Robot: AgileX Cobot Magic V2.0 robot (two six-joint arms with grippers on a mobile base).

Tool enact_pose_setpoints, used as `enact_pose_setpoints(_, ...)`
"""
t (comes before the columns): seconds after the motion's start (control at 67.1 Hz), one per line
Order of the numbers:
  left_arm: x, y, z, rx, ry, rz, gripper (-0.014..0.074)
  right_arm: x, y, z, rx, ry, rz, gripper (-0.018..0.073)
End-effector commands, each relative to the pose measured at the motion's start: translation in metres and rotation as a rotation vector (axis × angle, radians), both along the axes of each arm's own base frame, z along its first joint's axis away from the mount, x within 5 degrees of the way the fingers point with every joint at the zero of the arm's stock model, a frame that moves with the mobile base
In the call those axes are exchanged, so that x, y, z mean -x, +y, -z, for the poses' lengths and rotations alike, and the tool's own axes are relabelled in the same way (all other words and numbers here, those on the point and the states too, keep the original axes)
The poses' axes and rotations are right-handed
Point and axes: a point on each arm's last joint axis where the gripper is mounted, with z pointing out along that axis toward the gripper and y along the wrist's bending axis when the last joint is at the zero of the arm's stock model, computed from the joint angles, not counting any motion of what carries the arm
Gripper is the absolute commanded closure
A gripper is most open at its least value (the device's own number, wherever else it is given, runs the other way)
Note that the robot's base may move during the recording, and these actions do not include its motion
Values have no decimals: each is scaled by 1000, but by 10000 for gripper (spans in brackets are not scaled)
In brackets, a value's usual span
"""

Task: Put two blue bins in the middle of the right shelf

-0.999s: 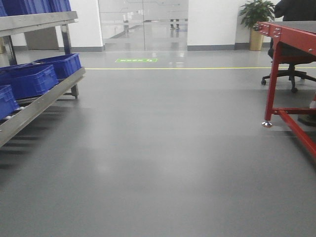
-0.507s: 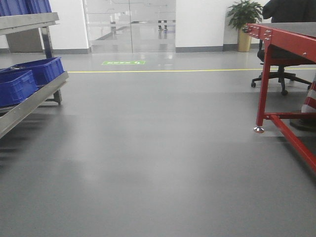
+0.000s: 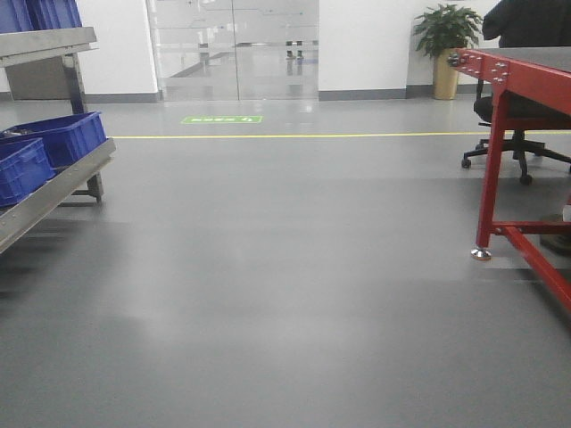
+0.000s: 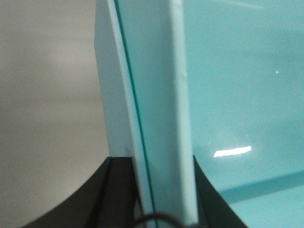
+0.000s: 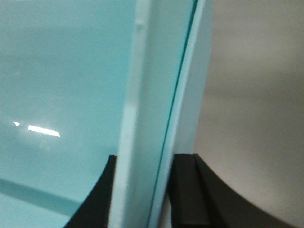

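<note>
Floor [image 3: 285, 294] fills the front view, with a red desk [image 3: 526, 71] at right and a shelf [image 3: 53, 183] of blue bins [image 3: 62, 134] at left. At bottom centre of the wrist views, left gripper [image 4: 161, 190] and right gripper [image 5: 142, 190] each pinch a pale bin [image 4: 237, 95] by its wall.

bins [image 3: 64, 135] on shelf [image 3: 55, 190] at left — table [image 3: 533, 66] at right

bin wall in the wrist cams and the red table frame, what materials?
bin wall: looks like moulded plastic, smooth and semi-glossy; there is a sharp light glint and a rounded rim lip.
red table frame: probably painted steel; it has square tube legs, bolt heads at the corner and a shiny metal foot.
</note>
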Motion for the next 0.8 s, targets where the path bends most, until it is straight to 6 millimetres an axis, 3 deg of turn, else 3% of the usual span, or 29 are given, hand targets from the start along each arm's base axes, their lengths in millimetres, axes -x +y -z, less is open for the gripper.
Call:
enact_pose_setpoints(0.0, 5, 5, -16, 33, -100, -7, 707, -1, -7, -15, 3, -119, 41, 718)
enact_pose_setpoints(0.79, 5, 5, -16, 31, -101, -8, 707, -1, -7, -15, 3, -120, 41, 718)
